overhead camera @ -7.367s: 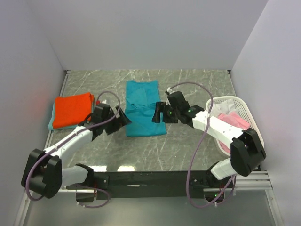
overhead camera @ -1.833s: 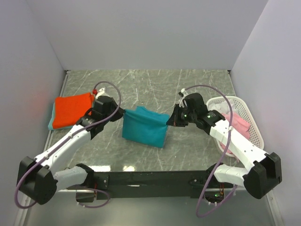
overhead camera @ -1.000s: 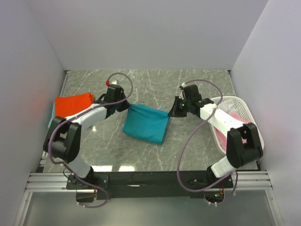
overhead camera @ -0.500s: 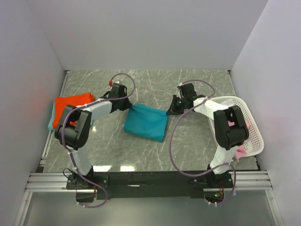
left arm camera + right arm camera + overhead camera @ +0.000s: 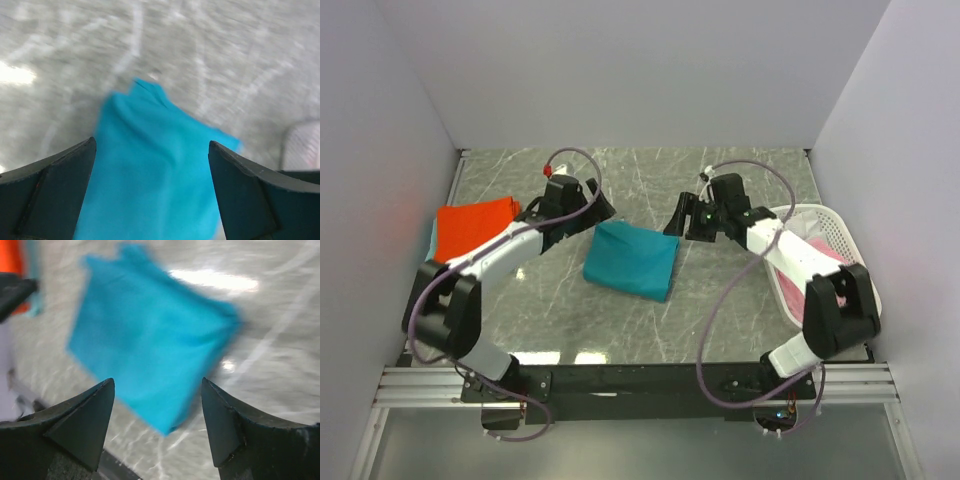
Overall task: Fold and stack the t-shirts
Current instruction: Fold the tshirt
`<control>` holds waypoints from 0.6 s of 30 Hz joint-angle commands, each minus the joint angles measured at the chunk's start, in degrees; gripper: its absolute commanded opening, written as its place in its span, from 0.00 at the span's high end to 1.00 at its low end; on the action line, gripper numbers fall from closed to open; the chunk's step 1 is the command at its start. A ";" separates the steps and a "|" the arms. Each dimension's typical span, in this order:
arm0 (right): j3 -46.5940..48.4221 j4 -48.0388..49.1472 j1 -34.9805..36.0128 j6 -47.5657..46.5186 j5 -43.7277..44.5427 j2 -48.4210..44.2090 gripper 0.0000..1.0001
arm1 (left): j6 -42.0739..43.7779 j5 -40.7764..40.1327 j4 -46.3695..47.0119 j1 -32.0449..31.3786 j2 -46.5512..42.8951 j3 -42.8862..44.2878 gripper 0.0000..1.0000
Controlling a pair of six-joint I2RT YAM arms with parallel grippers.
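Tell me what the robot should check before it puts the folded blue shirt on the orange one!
1. Left gripper open and empty: ok.
2. Right gripper open and empty: ok.
3. Folded teal-blue cloth t-shirt lying flat on the grey marble table: ok.
4. Its folds tidy underneath: cannot tell.
5. Top of the folded orange-red cloth t-shirt free for stacking: ok.
6. More to fold in the white plastic mesh basket: ok, pink cloth shows.

There's a teal-blue t-shirt (image 5: 632, 258) on the grey white-veined bench (image 5: 720, 310), an orange-red t-shirt (image 5: 472, 226) left, and a pink t-shirt (image 5: 832, 256) in the white mesh basket (image 5: 820, 212).
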 commanded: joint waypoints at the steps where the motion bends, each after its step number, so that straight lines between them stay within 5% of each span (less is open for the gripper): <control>1: -4.95 2.54 3.88 0.41 -4.27 -7.06 0.23 | -1.35 0.68 1.44 -4.19 -7.36 -4.74 0.01; 8: -14.02 14.50 12.76 6.04 -11.32 -8.83 0.23 | -5.65 4.64 7.59 -7.80 -13.00 -17.41 0.01; 18: -18.86 17.41 13.12 6.84 -9.57 -0.66 0.23 | -7.94 8.60 13.57 -7.98 -8.69 -24.45 0.01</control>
